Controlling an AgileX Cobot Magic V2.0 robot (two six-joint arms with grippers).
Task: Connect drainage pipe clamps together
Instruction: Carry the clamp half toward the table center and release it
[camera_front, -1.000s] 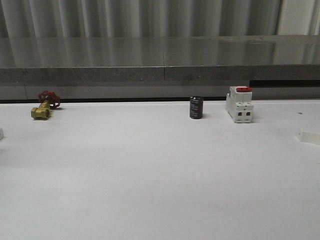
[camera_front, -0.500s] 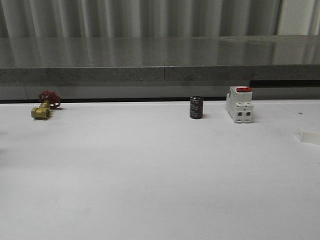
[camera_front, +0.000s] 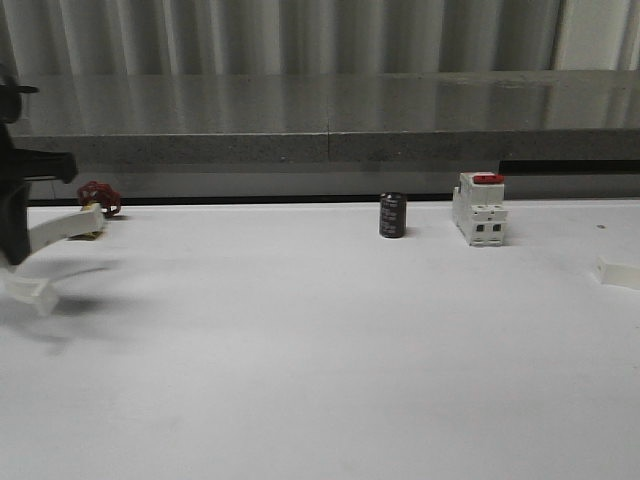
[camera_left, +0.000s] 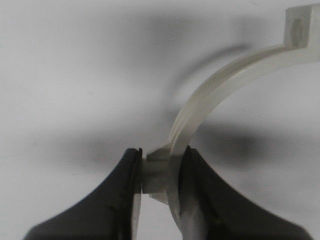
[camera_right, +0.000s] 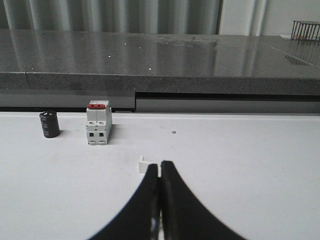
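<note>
My left gripper (camera_front: 16, 245) hangs at the table's far left, shut on one white drainage pipe clamp (camera_front: 55, 232). In the left wrist view the left gripper (camera_left: 160, 175) pinches a small ear of that clamp (camera_left: 220, 85), and the arc curves away above the table to its flat end tab. The second clamp (camera_front: 619, 272) lies on the table at the far right edge. In the right wrist view my right gripper (camera_right: 160, 167) is shut and empty. A white corner of the second clamp (camera_right: 143, 164) shows on the table just beyond the fingertips, the rest hidden behind them.
A white breaker with a red switch (camera_front: 480, 208) and a dark cylinder (camera_front: 392, 215) stand at the back, right of centre. A brass valve with a red handle (camera_front: 95, 200) lies at the back left, just behind the held clamp. A grey ledge (camera_front: 330, 120) borders the table's far edge.
My left gripper has come into the front view from the left, carrying its clamp above the table. The clamp at the right edge has stayed where it was.
</note>
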